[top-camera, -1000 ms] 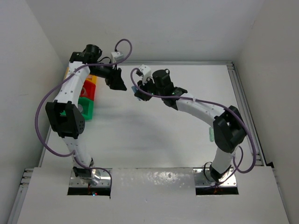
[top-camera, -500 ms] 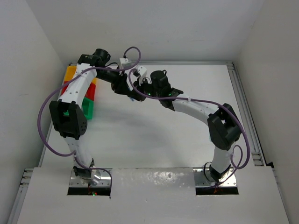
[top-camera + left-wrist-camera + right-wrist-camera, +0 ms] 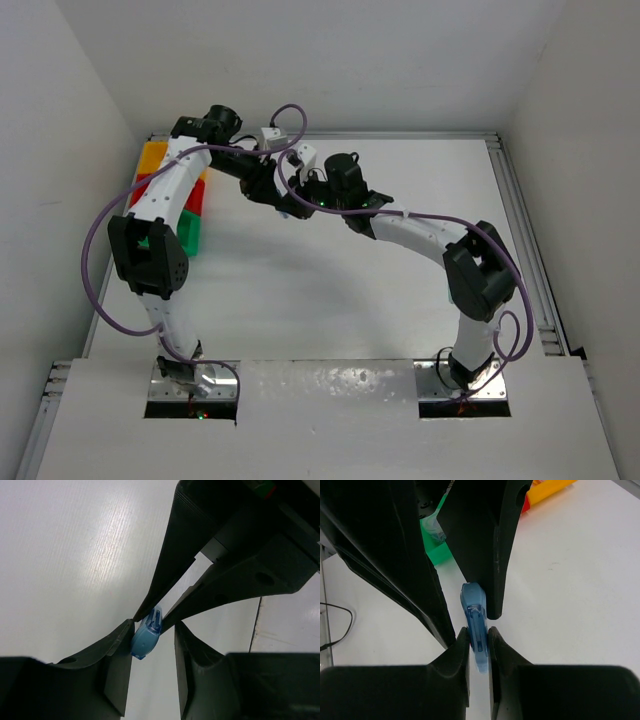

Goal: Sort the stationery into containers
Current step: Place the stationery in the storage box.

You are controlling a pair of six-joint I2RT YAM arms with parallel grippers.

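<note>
A small blue stick (image 3: 475, 615) is clamped between the fingers of my right gripper (image 3: 478, 632), held above the white table. It also shows in the left wrist view (image 3: 146, 636). My left gripper (image 3: 154, 630) is open, with its fingers on either side of the stick's free end. One finger (image 3: 120, 645) is close against the stick; the other stands apart. In the top view both grippers meet at mid-table left, left gripper (image 3: 272, 192) against right gripper (image 3: 293, 200). The yellow bin (image 3: 152, 157), red bin (image 3: 198, 189) and green bin (image 3: 188, 232) stand in a row at the left edge.
The left arm reaches over the bins and partly hides them. The green bin (image 3: 437, 547) and the red and yellow bins (image 3: 547, 490) show behind the fingers in the right wrist view. A raised rail (image 3: 515, 200) runs along the table's right side.
My left gripper has swung right, away from the bins, and met the right gripper, which moved slightly left. Over the last half second almost nothing moved.
</note>
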